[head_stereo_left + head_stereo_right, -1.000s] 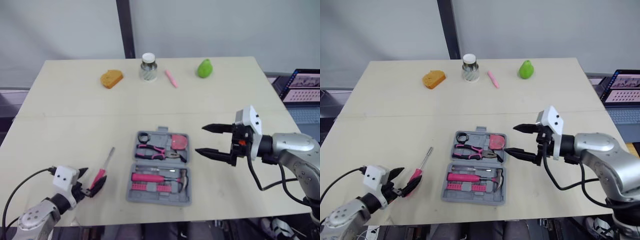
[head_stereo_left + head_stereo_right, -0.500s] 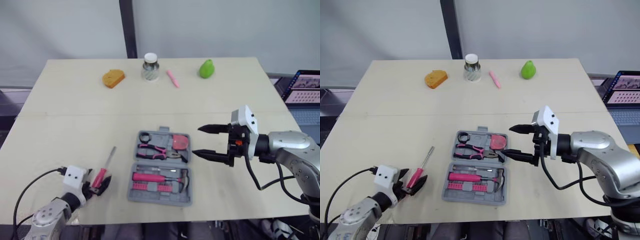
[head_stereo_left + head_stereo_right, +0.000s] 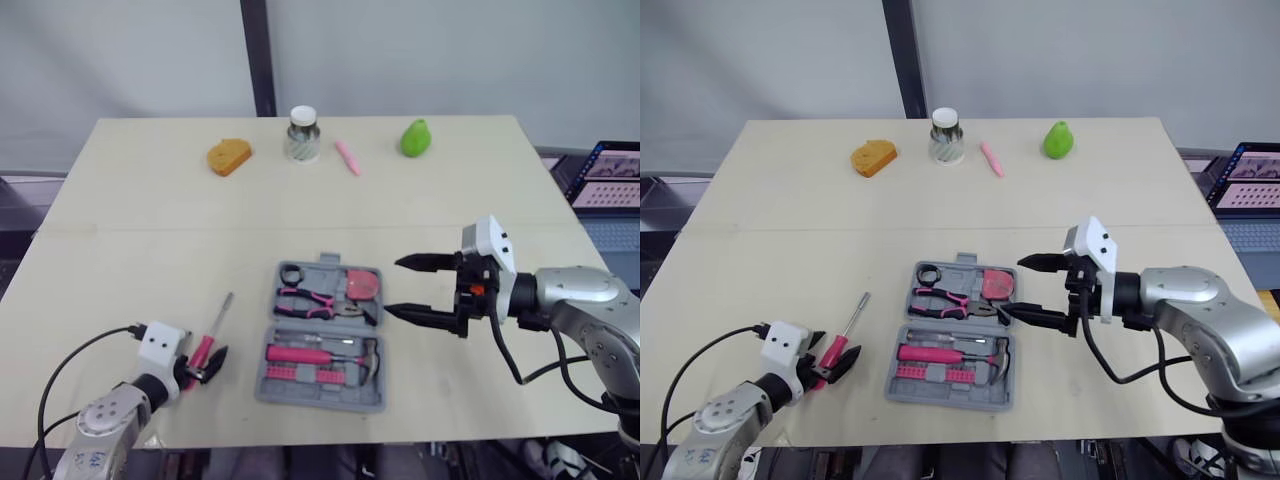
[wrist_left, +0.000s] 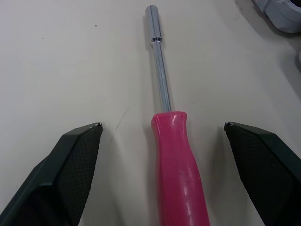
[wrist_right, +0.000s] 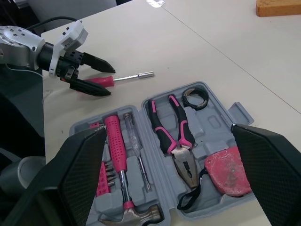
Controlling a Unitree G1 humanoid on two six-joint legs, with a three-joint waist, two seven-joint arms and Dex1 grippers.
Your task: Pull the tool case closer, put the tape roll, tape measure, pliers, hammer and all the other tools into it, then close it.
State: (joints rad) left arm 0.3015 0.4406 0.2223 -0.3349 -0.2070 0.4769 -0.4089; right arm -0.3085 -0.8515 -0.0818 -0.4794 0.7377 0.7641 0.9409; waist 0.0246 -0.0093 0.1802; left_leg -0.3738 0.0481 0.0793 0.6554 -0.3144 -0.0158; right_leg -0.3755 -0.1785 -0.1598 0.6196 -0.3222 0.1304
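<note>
Left gripper (image 3: pixel 203 362) is spread wide, one black finger on each side of the screwdriver (image 4: pixel 178 165), and bare table shows between each finger and the pink handle, so nothing is pinched. The left forearm lies low over the near left corner of the table (image 3: pixel 130 230), angled forward and towards the middle. The screwdriver lies flat on the wood with its silver shaft pointing away from the gripper, well left of the tool case (image 5: pixel 211 125). Over to the right gripper (image 3: pixel 1011 288): it is open wide too, holding nothing. Its arm comes in level from the right, its fingers aimed at the case's right edge, and the nearer fingertip is right at the edge by the tape measure (image 5: pixel 228 172). Whether it touches the case, I cannot tell. The grey case lies open near the front middle of the table. In the half with the tape measure are the pliers (image 5: pixel 171 125) and the black tape roll (image 5: pixel 195 96). The pink-handled hammer (image 5: pixel 120 155) lies in the other half. Along the far edge sit an orange block (image 3: pixel 229 156), a jar (image 3: pixel 303 133), a pink marker (image 3: pixel 346 157) and a green pear (image 3: pixel 414 137).
</note>
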